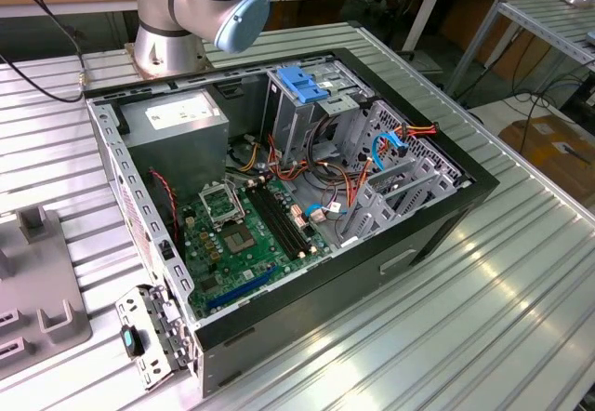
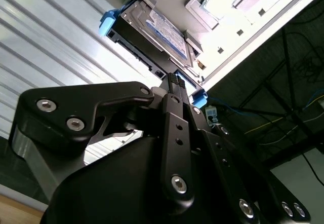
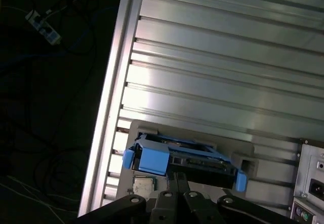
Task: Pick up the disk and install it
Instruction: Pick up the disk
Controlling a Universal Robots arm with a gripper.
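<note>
flat grey metal hard drive with white label and bright blue plastic carrier rails (image 2: pixel 152 27) lies in a pale grey holder block (image 3: pixel 152 127) on the ribbed aluminium table (image 3: pixel 228 57), near the table's edge. the open black computer case (image 1: pixel 409 244) is in the exterior view.

black two-finger gripper (image 2: pixel 176 80) is over the disk, seen in both wrist views. jaws look together with nothing between them. can't tell if the tips touch the disk.

handling, your call:
- the disk reads as stiff, dense, fairly heavy for its size and shock-sensitive, so no knocks or drops.
- the bare metal top looks smooth, likely slippery under the pads.
- the blue rails are thin plastic and will probably flex or unclip, so don't carry it by those alone.
- the near edge seems to hold a connector, so keep the squeeze off it.
- best hold looks like the rigid metal body, pinched across its flat faces midway between the rails so it hangs level.
</note>
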